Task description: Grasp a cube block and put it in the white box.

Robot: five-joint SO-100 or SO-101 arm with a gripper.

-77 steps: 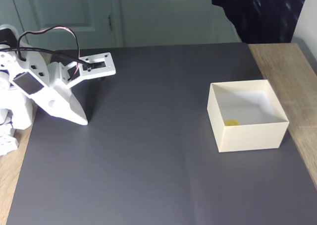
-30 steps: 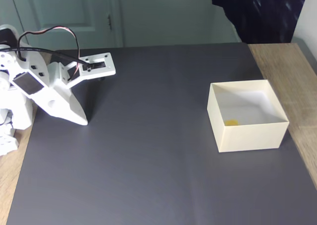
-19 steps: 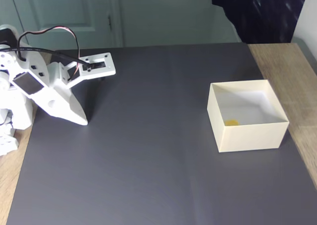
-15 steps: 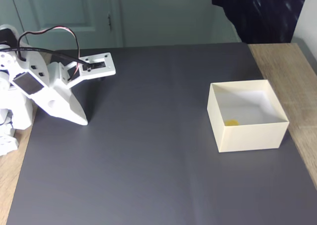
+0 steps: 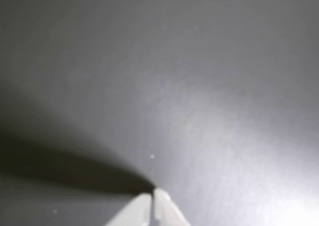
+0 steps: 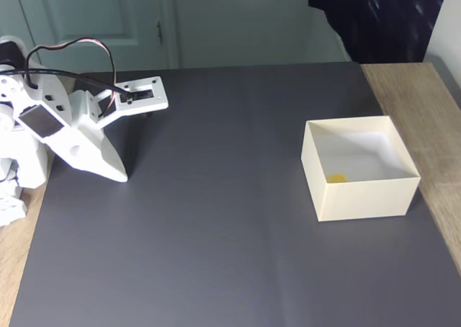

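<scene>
Nothing has shifted since the earlier frames: arm folded at the left, cube in the box.

The end effector (image 5: 152,195) enters the wrist view at the bottom edge with its two white fingertips pressed together and nothing between them, just above the dark mat (image 5: 199,86); in the fixed view it sits at the left of the frame (image 6: 119,174), tip down on the mat, exactly where it was in all the earlier fixed pictures. The white arm (image 6: 65,118) behind it is likewise unmoved at the upper left. Well apart, at the right of the frame, the white box (image 6: 360,197) stands on the mat as before, and the cube block (image 6: 336,177) lies inside it, against the near wall toward the left corner. The wooden bench (image 6: 425,104) shows beyond the mat's right edge.
</scene>
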